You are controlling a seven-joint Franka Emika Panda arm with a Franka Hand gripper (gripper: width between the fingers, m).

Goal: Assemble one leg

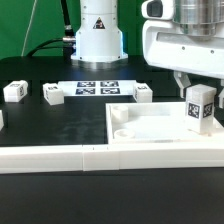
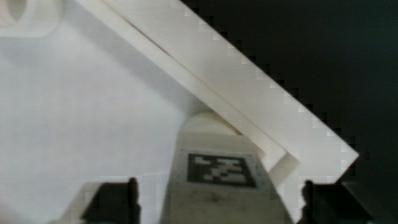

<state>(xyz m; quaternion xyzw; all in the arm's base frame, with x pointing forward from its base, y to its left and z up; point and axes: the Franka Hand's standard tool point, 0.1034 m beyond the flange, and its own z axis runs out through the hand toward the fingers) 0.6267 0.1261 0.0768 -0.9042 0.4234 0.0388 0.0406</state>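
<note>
Spare legs: three small white posts (image 1: 52,94) are lying loose around nine o'clock in the exterior view, well apart from the arm. A fourth (image 1: 143,95) is sitting just beyond the panel's far edge.
Marker board: this flat board (image 1: 95,87) is lying near twelve o'clock of the picture's centre, carrying only its tags.
Panel: the large white square panel (image 1: 150,128) is occupying the four o'clock region, with two round sockets (image 1: 121,114) showing along its left side.
Gripper: the gripper (image 1: 197,91) is hanging at about three o'clock, over the panel's corner on the exterior view's right. Its fingers (image 2: 116,200) are sitting wide apart on either side of the leg's upper part, holding nothing.
Leg: the leg (image 1: 198,106) is standing under the gripper at that corner. Its lower end is touching the panel.
Axis: the leg is standing upright, its long axis running twelve to six o'clock, its tagged face turning toward the exterior camera. The wrist view is looking down its length (image 2: 222,165).
Risk, aim: the target socket is hiding behind the leg, so a small offset could land the tip on the panel's raised rim.
Risk, tilt: a slightly skewed grasp could be jamming the tip at the socket's mouth.
Risk, push: off-axis pressing could be sliding the panel.
</note>
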